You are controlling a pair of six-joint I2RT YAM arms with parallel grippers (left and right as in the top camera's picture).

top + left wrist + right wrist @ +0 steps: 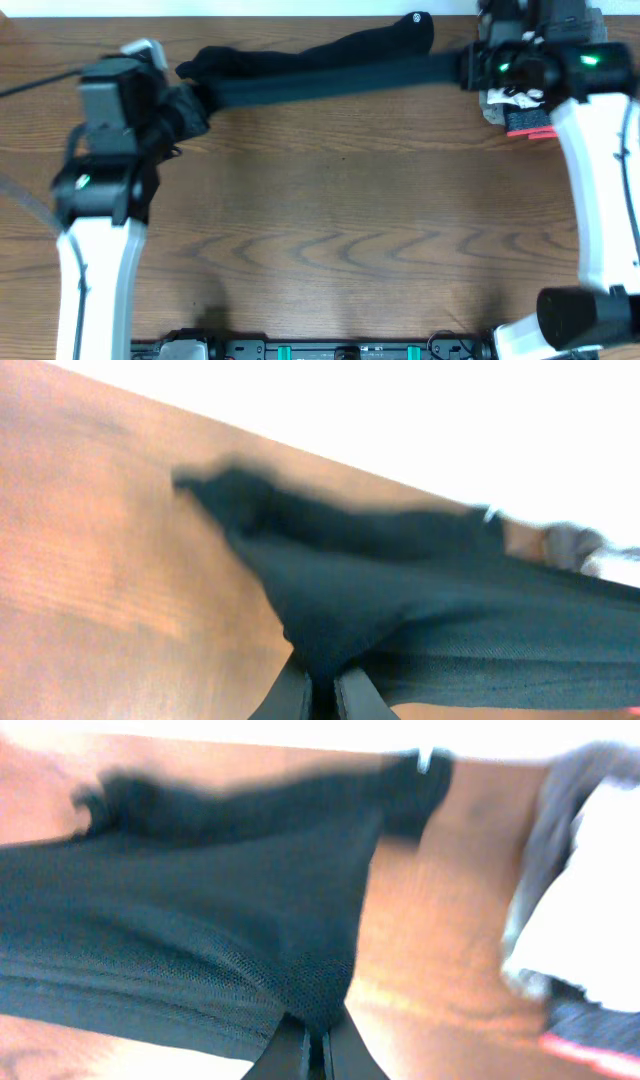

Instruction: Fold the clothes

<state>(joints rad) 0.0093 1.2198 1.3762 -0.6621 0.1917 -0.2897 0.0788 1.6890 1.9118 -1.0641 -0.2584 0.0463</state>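
The black T-shirt [320, 66] is stretched in a long band across the far side of the table, between my two grippers. Its small white round logo [417, 17] shows near the far right. My left gripper [185, 108] is shut on the shirt's left end; the left wrist view shows fabric [400, 590] pinched between the fingers [322, 695]. My right gripper [470, 68] is shut on the right end; the right wrist view shows fabric [220, 910] pinched in the fingers [318, 1055]. The shirt hangs taut, lifted high above the wood.
A stack of folded garments, white, grey and red-striped [520, 110], lies at the far right under my right arm and also shows in the right wrist view [590, 920]. The wooden table [340, 230] stretches toward the front. The table's far edge [300, 14] runs just behind the shirt.
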